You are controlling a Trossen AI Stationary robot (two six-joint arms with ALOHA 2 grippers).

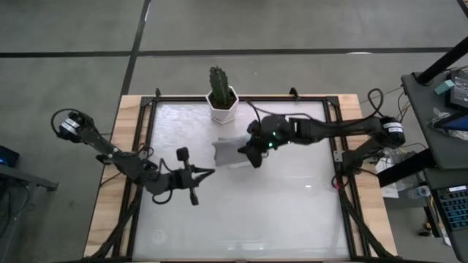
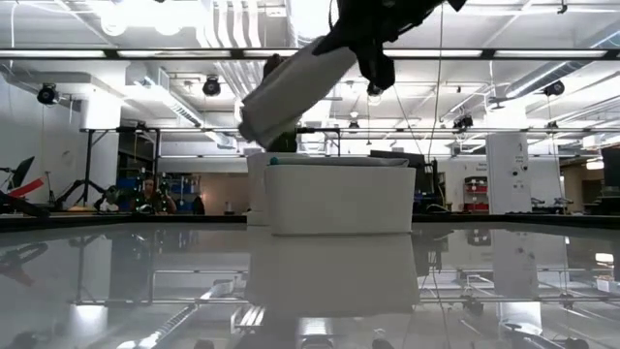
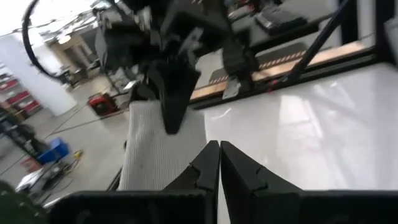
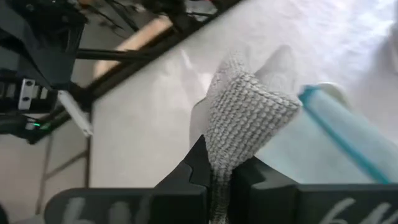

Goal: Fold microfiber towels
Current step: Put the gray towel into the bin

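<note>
My right gripper (image 1: 252, 152) hangs over the middle of the table, shut on a folded grey microfiber towel (image 1: 227, 150). In the low view the towel (image 2: 291, 87) slants in the air above the white tray (image 2: 339, 199). The right wrist view shows a pale teal cloth (image 4: 336, 146) with a darker hem below the grey one. My left gripper (image 1: 207, 174) is shut and empty, just left of the towel, its fingers (image 3: 219, 155) pointing at it. My right gripper pinches the grey towel between its two fingers at one end of the folded bundle (image 4: 219, 163), where several layers bunch up. The fingers come from the table's right side, slanting down. The towel is lifted clear, its free end (image 2: 257, 121) tilted down toward the left.
A potted cactus in a white pot (image 1: 221, 98) stands at the far edge, just behind the towel. The glossy white tabletop (image 1: 292, 212) spreads out toward the near edge. Black frame rails (image 1: 340, 146) border the table.
</note>
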